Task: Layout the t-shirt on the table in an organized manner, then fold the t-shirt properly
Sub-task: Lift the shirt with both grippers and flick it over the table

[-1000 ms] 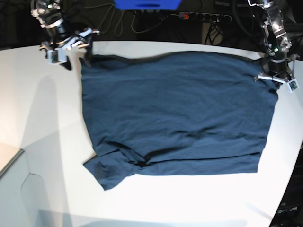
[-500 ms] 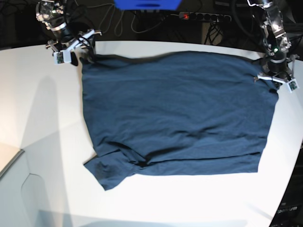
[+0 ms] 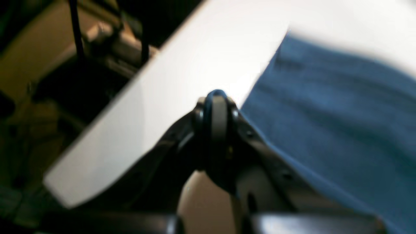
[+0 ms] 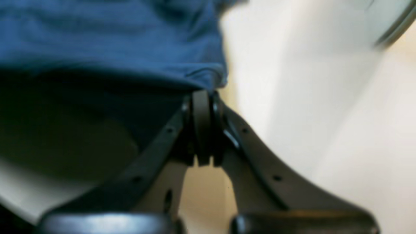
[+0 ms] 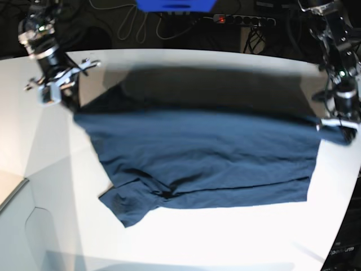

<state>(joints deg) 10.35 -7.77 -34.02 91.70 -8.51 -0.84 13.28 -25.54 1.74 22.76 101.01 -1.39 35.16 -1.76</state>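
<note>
Navy cloth dominates the white tabletop (image 5: 186, 243): the t-shirt (image 5: 203, 164) lies spread across the middle, its far edge raised off the surface and throwing a dark shadow behind it. By my reading the layout is mostly done and the first fold is only starting; a sleeve bunches at the near left corner and wants smoothing. On the base view's left, the right gripper (image 5: 63, 97) hangs just above the tabletop with its wrist angled downward, jaws pressed together on the shirt's far left corner. Its wrist view shows the hem caught at the tips. Over on the right, the left gripper (image 5: 338, 125) points only slightly downward from an upright arm, jaws pinching the opposite far corner.
</note>
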